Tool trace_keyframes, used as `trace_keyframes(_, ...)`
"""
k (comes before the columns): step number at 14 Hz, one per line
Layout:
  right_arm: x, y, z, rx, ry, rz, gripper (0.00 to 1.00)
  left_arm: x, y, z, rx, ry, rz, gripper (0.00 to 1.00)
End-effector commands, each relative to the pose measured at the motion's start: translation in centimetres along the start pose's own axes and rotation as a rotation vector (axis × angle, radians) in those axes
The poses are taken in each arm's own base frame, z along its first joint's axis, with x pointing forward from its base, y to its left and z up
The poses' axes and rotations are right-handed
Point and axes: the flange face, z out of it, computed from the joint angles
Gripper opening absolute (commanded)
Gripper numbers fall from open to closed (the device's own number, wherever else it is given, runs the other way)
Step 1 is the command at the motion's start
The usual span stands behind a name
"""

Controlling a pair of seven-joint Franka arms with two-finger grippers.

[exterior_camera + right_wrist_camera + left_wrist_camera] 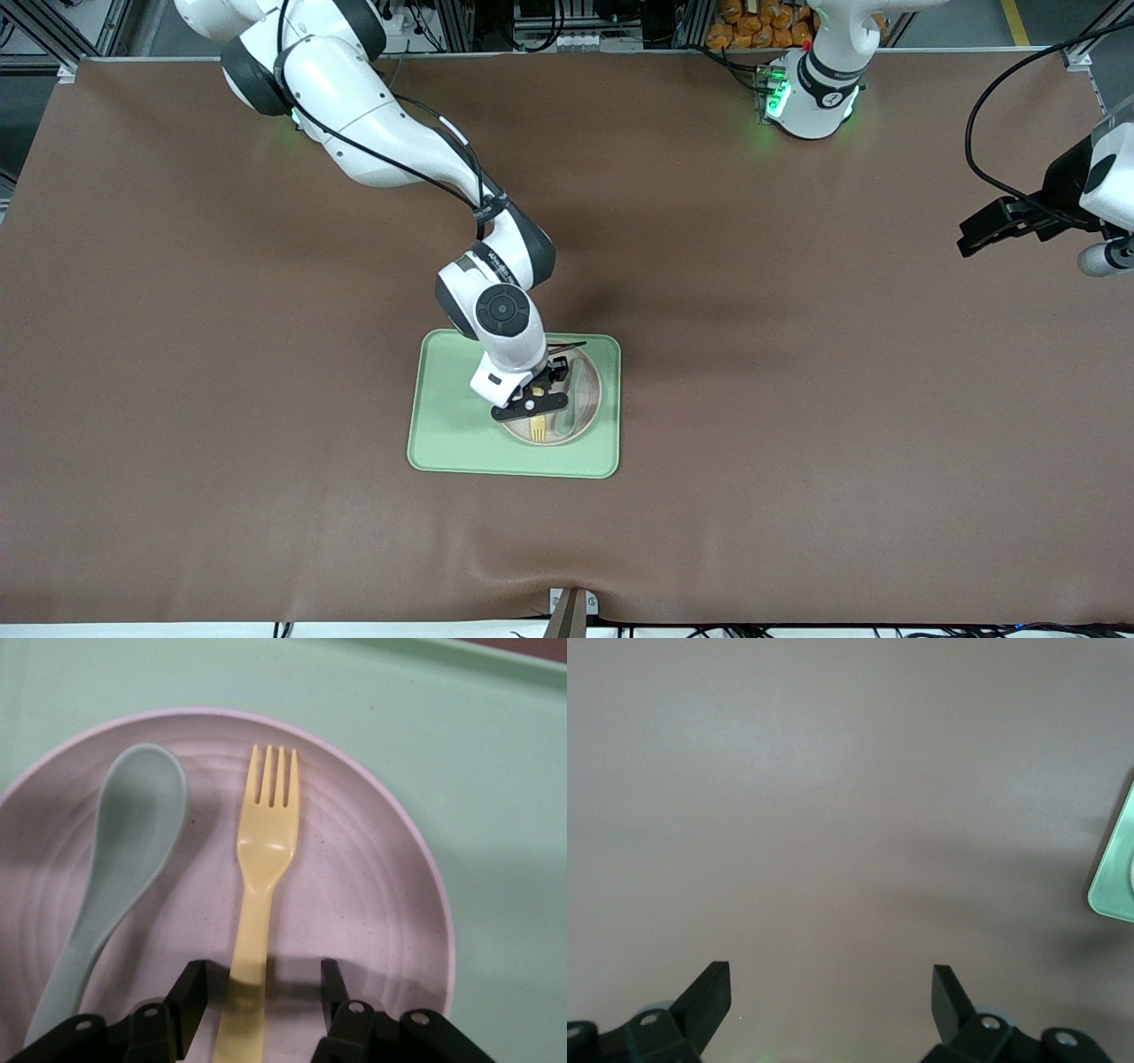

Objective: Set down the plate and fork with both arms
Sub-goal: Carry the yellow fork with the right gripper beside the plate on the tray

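The pale speckled plate (596, 395) lies on the light-green tray (452, 425), toward the left arm's end of it. The pale-yellow fork (537, 429) lies flat on the plate beside a grey-green spoon (576, 390). My right gripper (532, 409) is low over the plate. In the right wrist view its open fingers (197, 988) straddle the handle of the fork (266, 842), one close to the handle and the other apart from it, over the plate (372, 895). My left gripper (974, 237) waits open and empty above bare table at the left arm's end, as the left wrist view (831, 981) shows.
The spoon (133, 833) lies at a slant to the fork on the plate. The tray (496, 771) has a raised rim, and its corner shows in the left wrist view (1116, 877). Brown table mat (797, 399) surrounds the tray.
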Motion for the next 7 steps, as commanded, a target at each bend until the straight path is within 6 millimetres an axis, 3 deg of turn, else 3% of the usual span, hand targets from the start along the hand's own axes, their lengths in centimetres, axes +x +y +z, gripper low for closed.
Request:
trace_keyframes(1,0.1,-0.8,0.1,-0.023,0.012,0.010,0.37,-0.7,-0.2,-0.2,0.022,0.008,0.016,1.00)
trace_keyframes(2,0.0,-0.8,0.2,-0.027,0.004,0.012,0.17,-0.7,-0.2,-0.2,0.022,0.010,0.016,1.00)
trace_keyframes(4,0.0,-0.8,-0.1,-0.032,-0.009,0.024,0.00,-0.8,-0.2,-0.3,0.022,0.011,0.018,1.00)
trace_keyframes(7,0.2,-0.8,-0.9,-0.031,-0.011,0.073,0.00,-0.8,-0.2,-0.4,0.022,0.011,0.019,1.00)
